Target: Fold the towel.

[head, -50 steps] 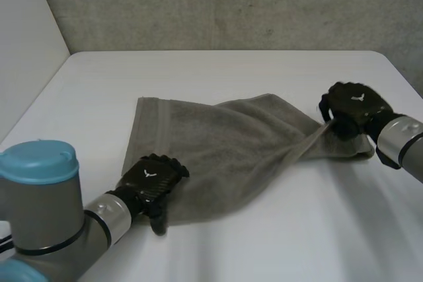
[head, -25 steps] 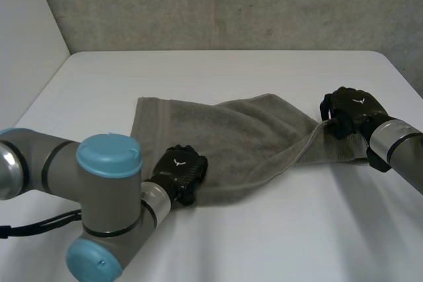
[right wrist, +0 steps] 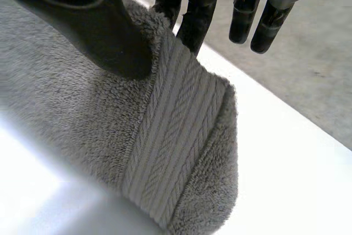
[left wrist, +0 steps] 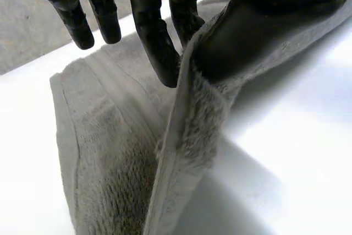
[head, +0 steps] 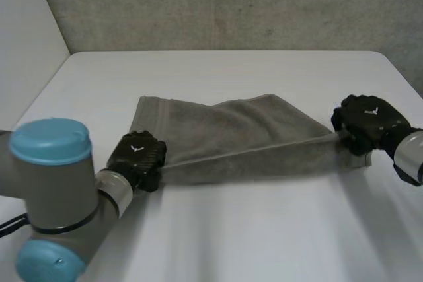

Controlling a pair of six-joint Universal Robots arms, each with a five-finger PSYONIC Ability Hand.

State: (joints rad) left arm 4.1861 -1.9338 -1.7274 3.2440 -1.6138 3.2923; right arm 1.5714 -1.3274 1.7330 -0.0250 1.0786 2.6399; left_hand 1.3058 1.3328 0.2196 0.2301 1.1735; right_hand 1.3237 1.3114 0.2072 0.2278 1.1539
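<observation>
A grey-brown towel lies stretched across the middle of the white table, its near edge pulled taut between my two hands. My left hand is shut on the near left corner; in the left wrist view the thumb and a finger pinch a raised fold of the towel. My right hand is shut on the near right corner. In the right wrist view its thumb presses the ribbed border of the towel against the fingers.
A rough grey wall rises behind the table. The table's left edge runs close to my left arm. Bare white tabletop lies in front of the towel and beyond it.
My left hand moved left along the near edge and closed on the corner. My right hand drew further right with its corner. The near edge of the towel went from sagging to taut.
</observation>
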